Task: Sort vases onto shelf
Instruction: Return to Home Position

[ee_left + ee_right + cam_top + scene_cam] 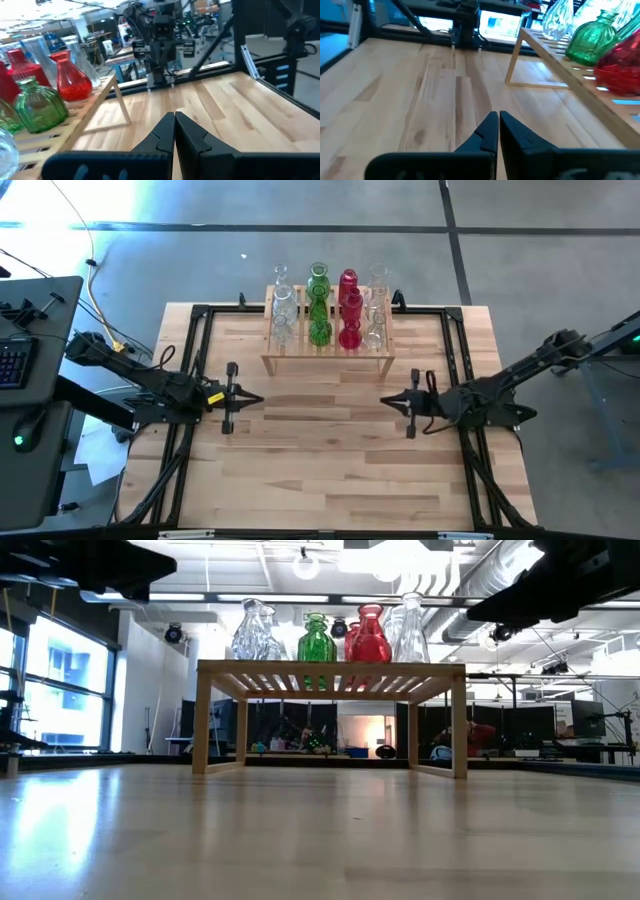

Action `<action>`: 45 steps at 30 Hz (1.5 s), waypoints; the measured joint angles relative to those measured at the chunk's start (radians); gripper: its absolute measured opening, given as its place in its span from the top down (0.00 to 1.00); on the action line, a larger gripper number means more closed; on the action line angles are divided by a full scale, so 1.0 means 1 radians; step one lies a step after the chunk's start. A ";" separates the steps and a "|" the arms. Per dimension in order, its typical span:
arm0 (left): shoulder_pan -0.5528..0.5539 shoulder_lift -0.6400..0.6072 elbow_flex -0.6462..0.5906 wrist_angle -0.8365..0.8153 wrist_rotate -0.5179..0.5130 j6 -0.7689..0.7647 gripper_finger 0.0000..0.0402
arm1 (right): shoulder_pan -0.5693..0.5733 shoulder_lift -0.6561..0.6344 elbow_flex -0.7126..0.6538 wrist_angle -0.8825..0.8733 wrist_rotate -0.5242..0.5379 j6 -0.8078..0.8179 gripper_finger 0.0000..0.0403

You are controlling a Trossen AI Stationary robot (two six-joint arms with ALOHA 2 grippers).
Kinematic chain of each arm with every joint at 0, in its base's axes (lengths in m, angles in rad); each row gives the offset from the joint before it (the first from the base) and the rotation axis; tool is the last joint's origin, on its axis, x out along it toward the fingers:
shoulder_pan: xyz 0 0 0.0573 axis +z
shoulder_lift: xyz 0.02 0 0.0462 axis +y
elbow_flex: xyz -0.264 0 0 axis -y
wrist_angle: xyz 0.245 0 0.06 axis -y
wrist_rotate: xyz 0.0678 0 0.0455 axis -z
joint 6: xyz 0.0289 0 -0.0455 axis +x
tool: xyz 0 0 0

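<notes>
Light-wood slats made up the shelf, which stood at the upper middle of the high view on the plank table. All the vases in sight stood upright on its slatted top, in four lines running up the frame. From left to right these were the clear vases, the green vases, the red vases, and a second line of clear glass. The lines stood just beside one another, and the exact number in each was hard to read through the glass. In the low view the same order showed across the upper middle of the frame, with clear at both ends and green and red between.

Below the shelf in the high view, the left gripper hung at centre-left and pointed toward the middle of the frame. Its two dark fingers were pressed together with nothing between them, as the left wrist view showed. The right gripper hung at centre-right and pointed back at the left one, well apart from it across bare planks. Its fingers were likewise closed on each other and empty. Neither gripper touched the shelf or any vase. Both were lifted off the table, and in the low view only dark arm parts showed in the two upper corners.
</notes>
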 joint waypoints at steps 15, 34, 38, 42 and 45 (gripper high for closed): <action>0.000 -0.111 -0.156 0.145 0.090 0.000 0.99 | -0.094 -0.383 -0.307 0.152 -0.118 -0.013 1.00; -0.055 -0.325 -0.215 0.038 -0.008 0.034 0.99 | -0.118 -0.830 -0.312 -0.069 -0.147 -0.175 1.00; -0.065 -0.401 -0.215 -0.080 -0.031 -0.005 0.99 | -0.183 -0.844 -0.312 -0.099 -0.218 -0.165 1.00; -0.065 -0.501 -0.214 -0.202 -0.043 -0.044 0.99 | -0.295 -0.845 -0.312 -0.096 -0.339 -0.144 1.00; -0.058 -0.571 -0.214 -0.239 -0.035 -0.044 0.99 | -0.393 -0.844 -0.312 -0.096 -0.442 -0.116 1.00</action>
